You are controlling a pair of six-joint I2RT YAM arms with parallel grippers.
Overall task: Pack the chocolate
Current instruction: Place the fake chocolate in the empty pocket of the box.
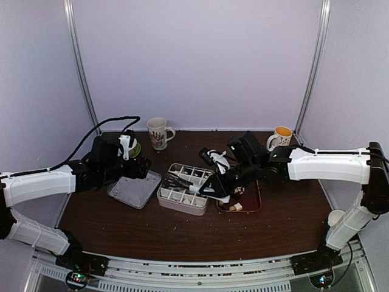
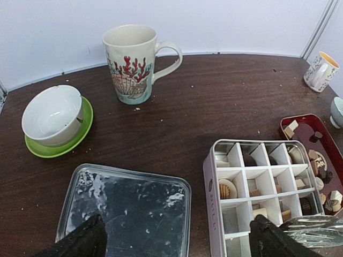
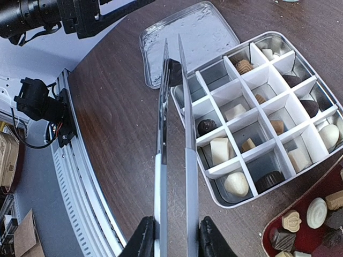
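From above, the right gripper [image 1: 214, 184] reaches over the divided tin [image 1: 179, 204]. Left wrist: left gripper [image 2: 174, 243] spread above the tin lid [image 2: 128, 209]; chocolates [image 2: 227, 188] in tin cells and red tray [image 2: 306, 128]. Right wrist shows fingers [image 3: 144, 241] squeezing metal tongs [image 3: 161, 144], tips pinching a dark chocolate [image 3: 172, 72] at the tin's corner.

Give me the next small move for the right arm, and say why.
Probably dip the tongs slightly and ease the right gripper open. The tongs pinch a dark chocolate at their tips, right over the divided tin, above the corner cell nearest the lid. That cell looks empty, so the piece should drop in.
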